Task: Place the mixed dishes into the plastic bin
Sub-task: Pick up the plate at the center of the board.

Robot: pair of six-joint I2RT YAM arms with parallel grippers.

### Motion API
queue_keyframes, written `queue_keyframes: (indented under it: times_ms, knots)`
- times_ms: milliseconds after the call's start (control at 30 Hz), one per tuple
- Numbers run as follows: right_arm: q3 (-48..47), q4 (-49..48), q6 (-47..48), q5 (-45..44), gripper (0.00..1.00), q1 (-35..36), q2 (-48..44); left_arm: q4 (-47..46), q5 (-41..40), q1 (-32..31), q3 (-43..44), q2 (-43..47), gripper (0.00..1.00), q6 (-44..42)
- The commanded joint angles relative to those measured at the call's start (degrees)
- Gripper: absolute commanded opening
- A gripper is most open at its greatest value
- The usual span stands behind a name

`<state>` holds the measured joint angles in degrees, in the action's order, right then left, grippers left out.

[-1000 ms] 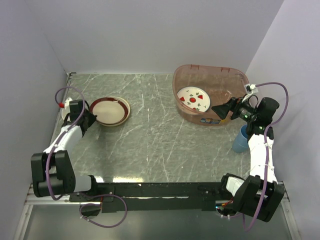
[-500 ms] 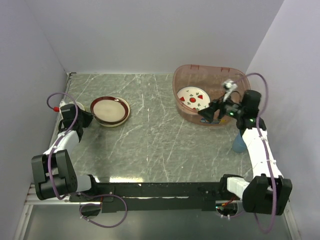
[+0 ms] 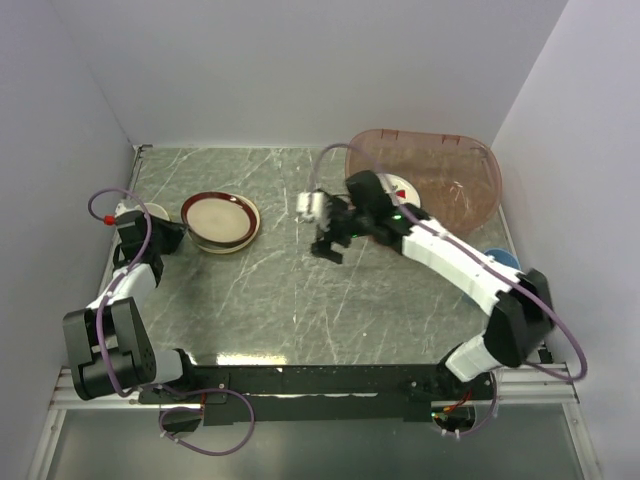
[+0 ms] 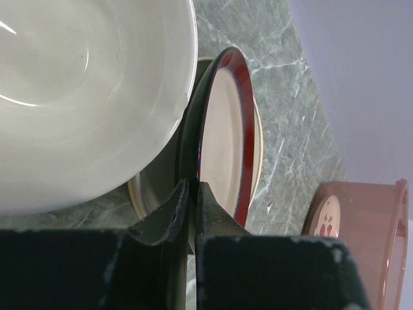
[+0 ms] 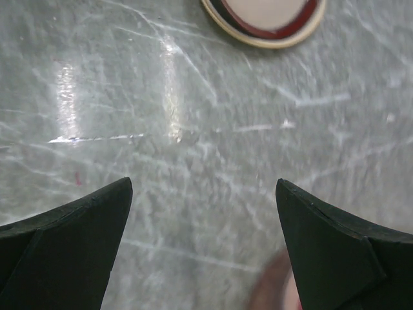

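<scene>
Your left gripper (image 4: 192, 201) pinches the rim of the red-rimmed plate (image 4: 222, 142). Your right gripper (image 5: 203, 242) hangs wide open over the table (image 5: 193, 129).

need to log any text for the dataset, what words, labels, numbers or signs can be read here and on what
None: no readable text in any view. The white plate in the plastic bin carries only red and dark shapes, not letters; no label shows on the bin.
</scene>
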<state>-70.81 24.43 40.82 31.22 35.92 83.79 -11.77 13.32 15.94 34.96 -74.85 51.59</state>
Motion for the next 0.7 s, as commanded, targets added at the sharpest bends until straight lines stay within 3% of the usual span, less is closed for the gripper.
queue_keyframes:
  times_ms: [0, 300, 667]
  knots:
    - [-9.4, -6.1, 7.7, -12.0, 1.00, 8.5, 7.9, -7.3, 3.7, 0.2, 0.5, 0.8, 0.01, 2.1]
    - [-25.5, -19.1, -0.6, -16.9, 1.00, 18.6, 30.7, -5.5, 3.8, 0.2, 0.8, 0.1, 0.01, 1.3]
    - [-34.2, -27.8, -5.6, -23.4, 0.96, 22.1, 42.8, -4.8, 4.3, 0.3, 1.4, -0.7, 0.01, 1.3]
